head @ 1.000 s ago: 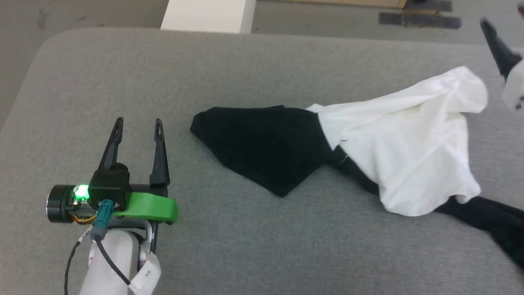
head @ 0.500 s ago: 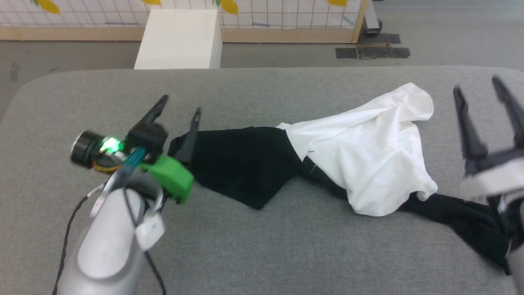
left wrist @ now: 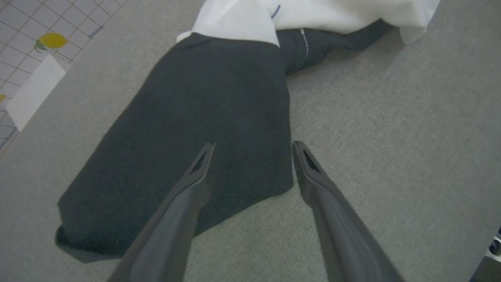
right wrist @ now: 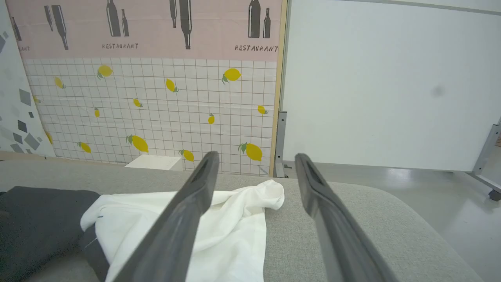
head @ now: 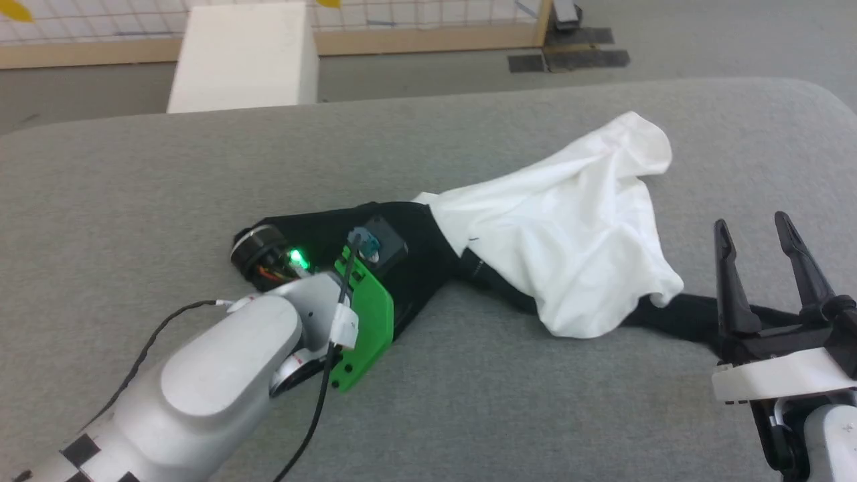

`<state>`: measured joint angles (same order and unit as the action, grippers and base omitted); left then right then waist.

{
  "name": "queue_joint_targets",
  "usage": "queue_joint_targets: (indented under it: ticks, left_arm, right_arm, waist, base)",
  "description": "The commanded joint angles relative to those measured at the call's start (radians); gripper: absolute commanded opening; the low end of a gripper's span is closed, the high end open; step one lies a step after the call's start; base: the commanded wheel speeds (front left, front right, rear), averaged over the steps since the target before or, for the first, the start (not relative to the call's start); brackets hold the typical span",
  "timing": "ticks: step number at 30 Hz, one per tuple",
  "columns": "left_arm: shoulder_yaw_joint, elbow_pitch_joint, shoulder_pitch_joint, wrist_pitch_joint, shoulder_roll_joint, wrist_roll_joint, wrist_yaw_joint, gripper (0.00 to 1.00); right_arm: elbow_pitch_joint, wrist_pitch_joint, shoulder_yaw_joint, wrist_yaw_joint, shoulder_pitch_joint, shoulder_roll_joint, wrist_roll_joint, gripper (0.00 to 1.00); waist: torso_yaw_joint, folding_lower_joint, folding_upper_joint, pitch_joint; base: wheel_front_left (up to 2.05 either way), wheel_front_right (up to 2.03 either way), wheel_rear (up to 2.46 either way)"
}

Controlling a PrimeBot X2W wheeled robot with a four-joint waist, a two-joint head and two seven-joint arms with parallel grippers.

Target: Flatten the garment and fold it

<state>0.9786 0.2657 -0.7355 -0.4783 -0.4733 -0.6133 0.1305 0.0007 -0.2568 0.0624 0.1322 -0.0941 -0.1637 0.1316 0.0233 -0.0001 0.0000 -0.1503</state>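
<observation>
The T-shirt (head: 569, 248) lies bunched in the middle of the grey padded surface (head: 469, 402), white body heaped right of centre, one black sleeve (left wrist: 203, 98) spread toward the left. The left gripper (left wrist: 253, 144) hangs over that sleeve's corner with its fingers apart, one above the cloth and one above bare surface; I cannot tell whether they touch. The right gripper (head: 750, 221), also spread wide and empty, stands at the lower right over the other black sleeve (head: 683, 314). I'd say each should pinch only its sleeve's edge, low and flat, then draw apart evenly so the white heap unrolls. There is plenty of room at the frame's left; the rounded edge at the upper right and the far edge near the white box (head: 244, 57) are closer.
</observation>
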Motion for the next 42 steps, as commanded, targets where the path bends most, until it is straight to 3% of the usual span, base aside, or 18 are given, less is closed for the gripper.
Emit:
queue_joint_targets:
  ticks: [1,6,14,15,16,22,27,32,37,39,42]
  left_arm:
    - [0.037,0.014,-0.030,-0.023,-0.017,-0.033,0.000,1.00]
    - [0.165,0.081,-0.084,-0.101,-0.045,-0.155,0.000,1.00]
    - [0.293,0.162,-0.124,-0.170,-0.051,-0.207,0.000,1.00]
    - [0.297,0.147,-0.123,-0.175,-0.055,-0.207,0.000,0.31]
    - [0.299,0.134,-0.123,-0.169,-0.060,-0.206,0.000,0.00]
    - [0.298,0.064,-0.145,-0.004,-0.143,-0.216,0.000,0.00]
    - [0.221,-0.031,-0.156,0.128,-0.265,-0.269,-0.004,0.00]
    - [0.140,-0.215,-0.117,0.172,-0.410,-0.348,-0.060,0.00]
    - [0.059,-0.401,-0.090,0.202,-0.539,-0.411,-0.154,0.00]
    - [0.044,-0.428,-0.089,0.207,-0.567,-0.414,-0.180,0.00]
    - [0.026,-0.418,-0.091,0.225,-0.559,-0.427,-0.201,0.00]
  right_arm:
    - [-0.009,-0.005,-0.001,-0.002,-0.005,0.005,-0.004,1.00]
    - [-0.019,-0.005,-0.001,-0.002,-0.041,0.011,-0.001,1.00]
    - [-0.018,-0.005,-0.004,-0.002,-0.067,0.024,-0.005,1.00]
    - [-0.017,-0.005,-0.004,-0.002,-0.066,0.025,-0.006,1.00]
    - [-0.016,-0.005,-0.002,-0.002,-0.063,0.025,-0.008,1.00]
    - [-0.011,-0.005,0.023,-0.002,-0.034,0.031,-0.009,1.00]
    - [-0.014,-0.005,0.047,-0.002,0.005,0.043,-0.006,1.00]
    - [-0.008,-0.005,0.053,-0.002,0.033,0.053,-0.006,1.00]
    - [-0.004,-0.005,0.069,-0.002,0.045,0.057,-0.007,1.00]
    - [0.000,-0.005,0.065,-0.002,0.042,0.056,-0.008,1.00]
    - [0.005,-0.005,0.053,-0.002,0.028,0.052,-0.006,1.00]
  waist:
    - [0.041,0.0001,0.0000,-0.037]
    - [0.087,0.0001,0.0000,-0.086]
    - [0.108,0.0001,0.0000,-0.120]
    - [0.104,0.0001,0.0000,-0.117]
    - [0.098,0.0001,0.0000,-0.113]
    - [0.049,0.0001,0.0000,-0.056]
    - [-0.010,0.0001,0.0000,-0.019]
    - [-0.054,0.0001,0.0000,0.000]
    - [-0.081,0.0001,0.0000,0.007]
    - [-0.081,0.0001,0.0000,0.004]
    - [-0.072,0.0001,0.0000,-0.009]
  base:
    - [0.00,0.00,0.00]
    - [0.00,0.00,0.00]
    - [0.00,0.00,0.00]
    - [0.00,0.00,0.00]
    - [0.00,0.00,0.00]
    - [0.00,0.00,0.00]
    - [0.00,0.00,0.00]
    - [0.00,0.00,0.00]
    - [0.00,0.00,0.00]
    - [0.00,0.00,0.00]
    - [0.00,0.00,0.00]
